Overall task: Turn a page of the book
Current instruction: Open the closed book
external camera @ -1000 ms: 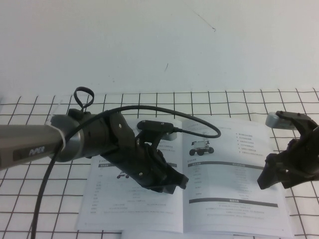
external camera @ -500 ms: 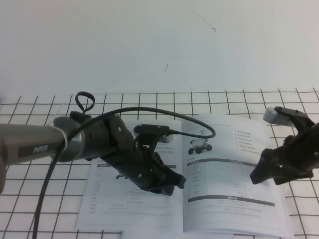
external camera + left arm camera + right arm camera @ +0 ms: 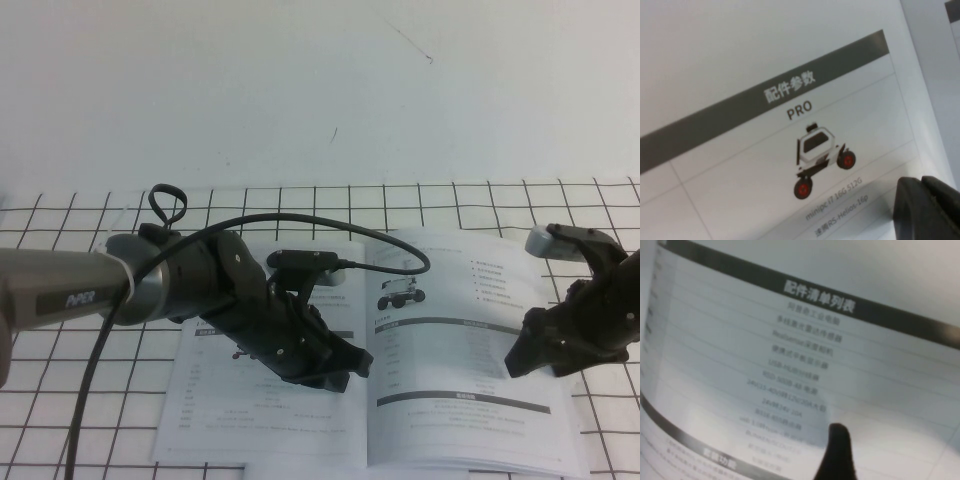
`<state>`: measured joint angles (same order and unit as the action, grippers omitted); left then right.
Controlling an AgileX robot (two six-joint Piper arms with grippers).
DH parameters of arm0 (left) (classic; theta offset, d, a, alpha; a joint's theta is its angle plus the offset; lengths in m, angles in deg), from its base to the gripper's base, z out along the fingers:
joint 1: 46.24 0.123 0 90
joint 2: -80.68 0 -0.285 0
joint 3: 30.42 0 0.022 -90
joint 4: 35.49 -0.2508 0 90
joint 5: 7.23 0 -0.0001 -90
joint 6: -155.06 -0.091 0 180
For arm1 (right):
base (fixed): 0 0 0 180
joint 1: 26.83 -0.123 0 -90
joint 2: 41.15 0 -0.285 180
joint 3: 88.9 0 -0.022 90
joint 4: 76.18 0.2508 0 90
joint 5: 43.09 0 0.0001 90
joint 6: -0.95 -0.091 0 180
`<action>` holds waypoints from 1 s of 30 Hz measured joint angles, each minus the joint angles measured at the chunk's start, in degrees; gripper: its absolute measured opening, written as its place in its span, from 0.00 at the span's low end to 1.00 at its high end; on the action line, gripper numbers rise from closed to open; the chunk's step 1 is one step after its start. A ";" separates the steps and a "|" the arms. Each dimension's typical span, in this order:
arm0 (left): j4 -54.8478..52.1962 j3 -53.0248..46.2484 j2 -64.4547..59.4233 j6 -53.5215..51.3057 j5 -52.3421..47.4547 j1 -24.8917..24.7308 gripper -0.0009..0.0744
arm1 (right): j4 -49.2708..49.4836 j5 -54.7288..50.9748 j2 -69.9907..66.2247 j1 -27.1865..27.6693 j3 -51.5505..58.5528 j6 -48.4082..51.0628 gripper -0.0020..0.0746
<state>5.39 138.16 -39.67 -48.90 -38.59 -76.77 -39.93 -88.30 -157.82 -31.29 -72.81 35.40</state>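
Observation:
The book (image 3: pixel 270 420) lies open on the gridded cloth, a thin white booklet with robot photos and grey bars. My left gripper (image 3: pixel 345 368) is shut and rests on the left page near the spine. In the left wrist view its closed fingers (image 3: pixel 927 200) touch the paper below a small red-wheeled robot photo (image 3: pixel 817 157). My right gripper (image 3: pixel 525 358) sits at the outer edge of the right page (image 3: pixel 450 330). The right wrist view shows that page (image 3: pixel 790 340) very close, bowed, with grey header bars and text lines.
The white cloth with black grid (image 3: pixel 80 440) covers the near table. A plain white surface (image 3: pixel 300 90) lies behind it. The left arm's black cable (image 3: pixel 400 240) loops over the top of the book.
My right gripper has shifted a little toward the spine along the right page's edge and settled lower. My left gripper has barely moved on the left page.

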 joint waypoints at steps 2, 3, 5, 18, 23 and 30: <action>0.00 0.00 0.00 0.00 0.00 0.00 0.01 | 0.00 0.00 -1.15 0.00 0.00 -0.13 0.73; 0.00 0.00 0.00 0.00 0.00 0.00 0.01 | -0.10 0.00 -1.46 0.00 -0.12 -0.12 0.73; 0.00 0.00 0.00 0.00 0.00 0.00 0.01 | 0.15 -0.22 -1.56 0.10 -0.21 -0.15 0.73; 0.22 0.00 0.00 -0.32 0.00 0.00 0.01 | 10.97 -2.52 -2.20 0.26 -0.25 7.87 0.73; 0.22 0.00 0.00 -0.32 0.00 0.00 0.01 | 14.07 -4.33 -2.20 0.26 -0.25 10.03 0.73; 0.22 0.00 0.00 -0.32 0.00 0.00 0.01 | 12.45 -4.22 -2.20 0.52 -0.25 8.54 0.73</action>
<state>5.61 138.16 -39.67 -49.22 -38.59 -76.77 -27.48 -92.51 -160.02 -30.77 -73.07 43.93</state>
